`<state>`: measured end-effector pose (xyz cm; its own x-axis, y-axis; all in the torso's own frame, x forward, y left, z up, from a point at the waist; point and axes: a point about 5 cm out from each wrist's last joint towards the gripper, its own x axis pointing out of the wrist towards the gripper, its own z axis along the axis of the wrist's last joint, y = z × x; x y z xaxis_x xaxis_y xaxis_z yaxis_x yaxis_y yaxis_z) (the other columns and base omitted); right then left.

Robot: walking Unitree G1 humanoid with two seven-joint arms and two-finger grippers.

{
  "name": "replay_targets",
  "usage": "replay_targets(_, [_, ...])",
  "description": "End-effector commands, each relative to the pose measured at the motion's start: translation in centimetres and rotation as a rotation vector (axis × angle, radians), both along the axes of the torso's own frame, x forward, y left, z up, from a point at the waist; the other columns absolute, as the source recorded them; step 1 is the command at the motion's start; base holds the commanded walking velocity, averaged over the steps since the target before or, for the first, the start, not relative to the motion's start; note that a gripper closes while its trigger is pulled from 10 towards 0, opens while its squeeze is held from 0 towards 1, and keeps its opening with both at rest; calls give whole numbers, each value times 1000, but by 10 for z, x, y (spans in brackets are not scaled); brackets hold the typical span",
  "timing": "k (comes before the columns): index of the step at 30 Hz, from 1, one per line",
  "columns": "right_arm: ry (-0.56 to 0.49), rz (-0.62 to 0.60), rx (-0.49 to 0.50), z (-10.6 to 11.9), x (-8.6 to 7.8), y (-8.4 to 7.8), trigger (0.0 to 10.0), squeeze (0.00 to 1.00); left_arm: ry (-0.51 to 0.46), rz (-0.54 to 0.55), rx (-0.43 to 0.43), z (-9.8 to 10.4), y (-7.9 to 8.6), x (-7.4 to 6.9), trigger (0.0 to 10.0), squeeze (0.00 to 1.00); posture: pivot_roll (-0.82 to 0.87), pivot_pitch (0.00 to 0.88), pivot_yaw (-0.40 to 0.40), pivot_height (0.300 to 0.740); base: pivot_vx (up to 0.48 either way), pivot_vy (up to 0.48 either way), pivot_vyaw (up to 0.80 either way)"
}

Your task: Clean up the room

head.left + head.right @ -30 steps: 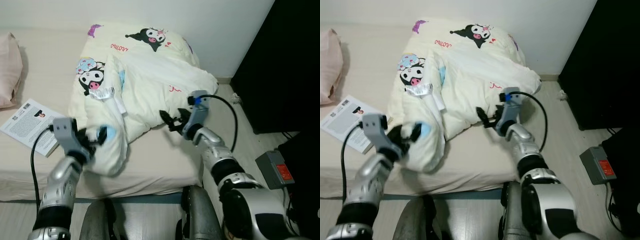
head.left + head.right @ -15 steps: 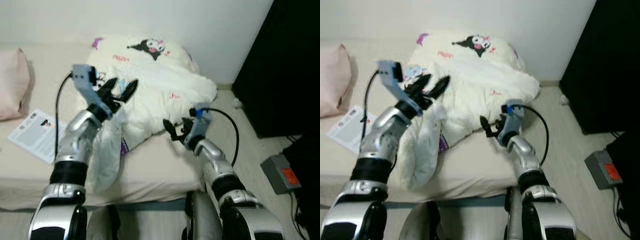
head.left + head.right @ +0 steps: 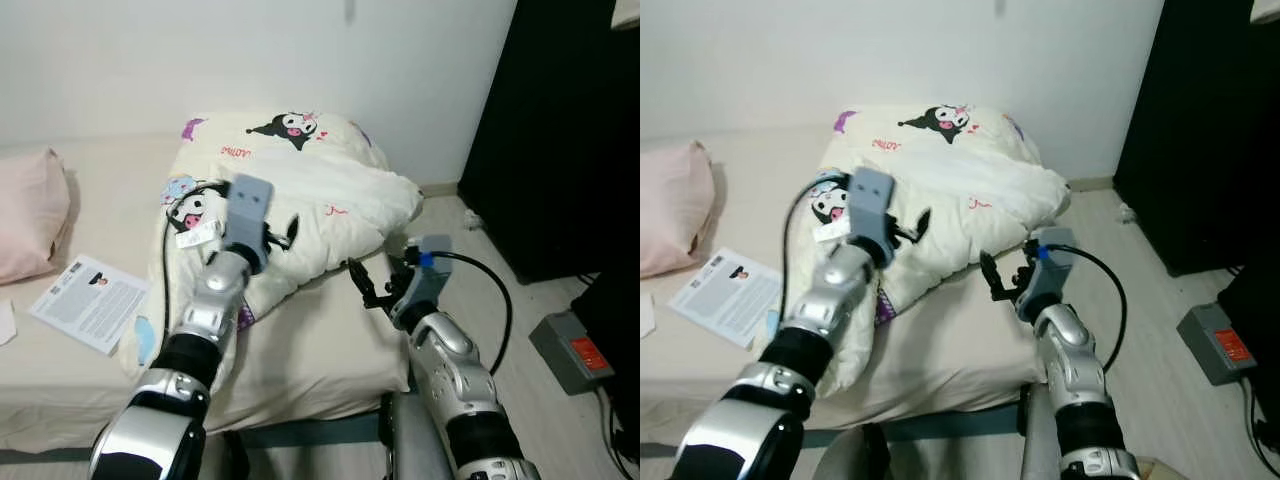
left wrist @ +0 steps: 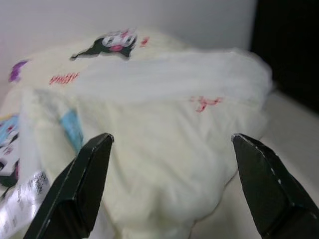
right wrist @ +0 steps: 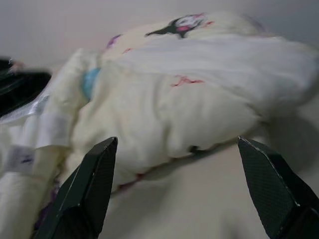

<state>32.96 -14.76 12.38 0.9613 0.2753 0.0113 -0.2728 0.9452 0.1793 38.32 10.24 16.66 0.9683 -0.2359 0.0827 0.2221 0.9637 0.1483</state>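
- A bed (image 3: 330, 345) with a beige sheet spans the left and middle of the scene, its far side against a white wall (image 3: 150, 60).
- A black wardrobe (image 3: 570, 130) stands on the right, past the bed's right end.
- A cream quilt (image 3: 320, 190) printed with cartoon figures lies bunched on the right half of the bed; a fold of it hangs over the near edge.
- A pink pillow (image 3: 30, 225) sits at the far left of the bed.
- A book (image 3: 92, 302) lies flat on the sheet, between the pillow and the quilt.
- A grey box (image 3: 572, 350) with a red label rests on the wood floor at the near right.
- The left gripper (image 3: 283, 232) hovers over the middle of the quilt, its fingers (image 4: 79, 189) spread wide with nothing between them.
- The right gripper (image 3: 372, 290) is held low over the sheet, just beside the quilt's near right edge; its fingers (image 5: 89, 184) are spread wide too, holding nothing.
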Motion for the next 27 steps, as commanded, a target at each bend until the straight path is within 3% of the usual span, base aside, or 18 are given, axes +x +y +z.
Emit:
replay_targets(1, [26, -19, 16, -3, -8, -1, 10000, 0, 47, 49, 24, -10, -2, 0, 10000, 0, -264, 96, 85, 550, 0, 0, 0])
replay_targets(9, [30, -33, 7, 2, -27, -9, 10000, 0, 104, 171, -32, -24, 2, 2, 10000, 0, -318, 93, 73, 550, 0, 0, -148])
replay_targets(11, [20, -30, 2, 11, -38, -17, 10000, 0, 79, 241, -65, -19, 21, 7, 10000, 0, -337, 92, 71, 550, 0, 0, -578])
replay_targets(13, [20, -30, 2, 11, -38, -17, 10000, 0, 79, 241, -65, -19, 21, 7, 10000, 0, -337, 92, 71, 550, 0, 0, -569])
replay_targets(14, [11, -28, 5, 14, -42, -19, 10000, 0, 69, 251, -94, -13, 34, 10, 10000, 0, -338, 97, 70, 550, 0, 0, 0])
replay_targets(15, [11, -28, 5, 14, -42, -19, 10000, 0, 69, 251, -94, -13, 34, 10, 10000, 0, -338, 97, 70, 550, 0, 0, 0])
replay_targets(20, [11, -18, 13, 21, -51, -13, 10000, 0, 39, 246, -128, -1, 78, 14, 10000, 0, -359, 115, 75, 550, 0, 0, 0])
replay_targets(22, [14, -12, 14, 21, -53, -11, 10000, 0, 40, 254, -126, -1, 84, 13, 10000, 0, -367, 119, 71, 550, 0, 0, 0])
replay_targets(26, [45, 31, 12, 19, -62, -3, 10000, 0, 79, 319, -45, -10, 113, 6, 10000, 0, -372, 128, 57, 550, 0, 0, 0])
replay_targets(27, [45, 31, 12, 19, -62, -3, 10000, 0, 79, 319, -45, -10, 113, 6, 10000, 0, -372, 128, 57, 550, 0, 0, 0])
